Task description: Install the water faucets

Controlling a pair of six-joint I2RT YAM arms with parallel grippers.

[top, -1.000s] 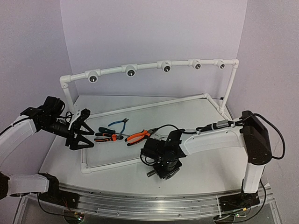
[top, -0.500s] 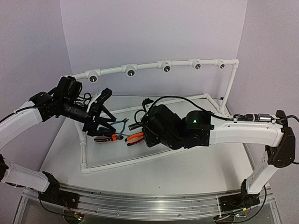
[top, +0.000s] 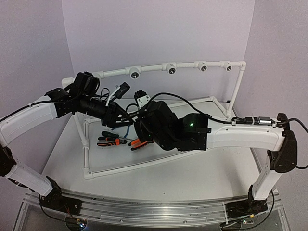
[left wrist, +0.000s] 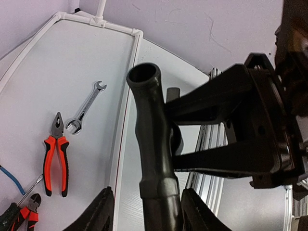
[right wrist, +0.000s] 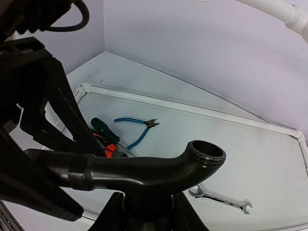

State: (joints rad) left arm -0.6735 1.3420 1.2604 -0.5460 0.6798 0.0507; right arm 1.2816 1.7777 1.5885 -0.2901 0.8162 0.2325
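Observation:
The water faucet (left wrist: pixel 154 144) is a dark curved metal tap with an open threaded mouth (right wrist: pixel 206 155), held in the air above the table. My right gripper (right wrist: pixel 147 197) is shut on its round lower body, one finger on each side. My left gripper (left wrist: pixel 147 192) straddles the straight stem end; a narrow gap still shows beside one finger (left wrist: pixel 103 207), so its jaws stand open around the stem. In the top view the two grippers (top: pixel 118 114) (top: pixel 139 120) meet nose to nose over the tools, and the faucet between them is mostly hidden.
On the table below lie a silver wrench (left wrist: pixel 86 113), orange-handled pliers (left wrist: pixel 55 151), blue-handled cutters (right wrist: pixel 137 130), a green-handled screwdriver (right wrist: pixel 103 129) and red-and-black pliers (top: pixel 108 141). A white pipe frame (top: pixel 159 70) with several fittings arches along the back.
Both arms have risen from the table and come together above the tools. The right one brought the faucet up. The left jaws have narrowed around its stem.

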